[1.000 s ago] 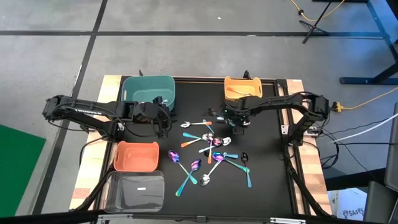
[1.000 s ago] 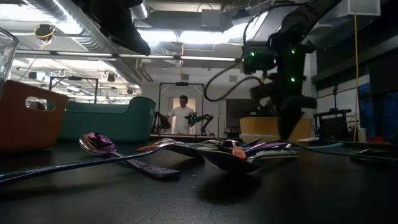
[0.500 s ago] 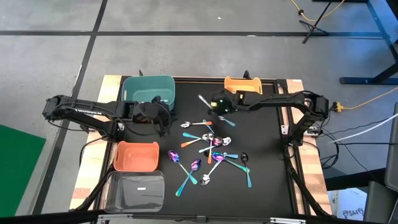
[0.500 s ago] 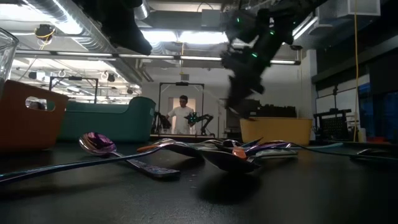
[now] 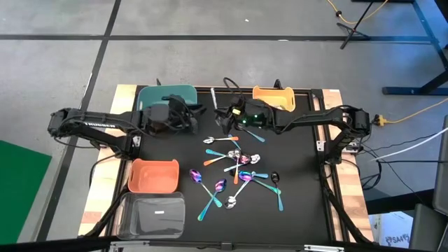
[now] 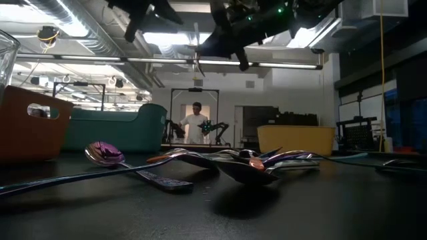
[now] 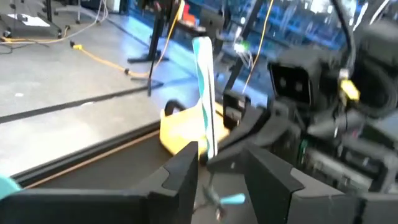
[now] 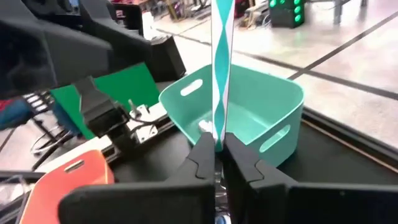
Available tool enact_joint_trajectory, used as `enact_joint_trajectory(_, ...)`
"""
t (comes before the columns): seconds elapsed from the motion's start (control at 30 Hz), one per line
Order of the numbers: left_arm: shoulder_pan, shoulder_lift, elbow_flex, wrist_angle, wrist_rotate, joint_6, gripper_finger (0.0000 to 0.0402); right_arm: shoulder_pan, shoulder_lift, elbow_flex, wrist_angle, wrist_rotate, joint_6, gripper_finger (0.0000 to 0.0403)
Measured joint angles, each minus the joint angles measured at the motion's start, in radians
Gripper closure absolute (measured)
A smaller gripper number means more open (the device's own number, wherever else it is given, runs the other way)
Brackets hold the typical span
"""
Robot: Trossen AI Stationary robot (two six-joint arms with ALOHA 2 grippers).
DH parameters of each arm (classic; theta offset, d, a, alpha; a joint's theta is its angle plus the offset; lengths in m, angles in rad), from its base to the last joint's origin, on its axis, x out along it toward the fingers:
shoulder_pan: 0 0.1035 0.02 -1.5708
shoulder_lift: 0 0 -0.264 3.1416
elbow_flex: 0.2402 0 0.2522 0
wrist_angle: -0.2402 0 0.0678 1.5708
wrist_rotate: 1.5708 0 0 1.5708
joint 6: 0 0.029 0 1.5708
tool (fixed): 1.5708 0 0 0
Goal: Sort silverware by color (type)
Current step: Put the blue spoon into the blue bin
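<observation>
Right pincer [image 8: 219,155], clenched on a teal spoon [image 8: 221,68] held upright, hangs near the teal bin [image 8: 249,112], probably to drop it there by color. Left pincer [image 7: 214,171] waits opposite, parted, empty. Remaining spoons [image 5: 238,171] lie mid-worktop [image 5: 308,210].

Grey concrete floor [image 5: 63,63] with dark seam lines surrounds the tabletop [image 5: 301,210], which has a black mat and pale wooden edges. Yellow cable [image 5: 413,112] crosses the floor. Ceiling ducts [image 6: 67,20] and strip lights [image 6: 213,40] overhead. A person [image 6: 196,124] stands at the far wall.
</observation>
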Motion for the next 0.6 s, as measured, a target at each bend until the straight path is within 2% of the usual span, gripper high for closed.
enact_joint_trajectory(0.1, 0.012, 0.000, 0.000, 0.041, 0.008, 0.000, 0.0283, 0.009, 0.000, 0.000, 0.023, 0.032, 0.031, 0.0402)
enact_joint_trajectory(0.27, 0.015, 0.000, 0.000, 0.074, 0.018, 0.000, 0.0283, 0.010, 0.000, 0.000, 0.067, 0.027, 0.106, 0.0402)
enact_joint_trajectory(0.47, 0.015, 0.000, 0.000, 0.082, 0.018, 0.006, 0.0283, 0.023, 0.000, 0.000, 0.129, -0.050, 0.104, 0.0402)
enact_joint_trajectory(0.6, 0.013, 0.000, 0.000, 0.082, 0.020, 0.007, 0.0283, 0.037, 0.000, 0.000, 0.134, -0.058, 0.104, 0.0402)
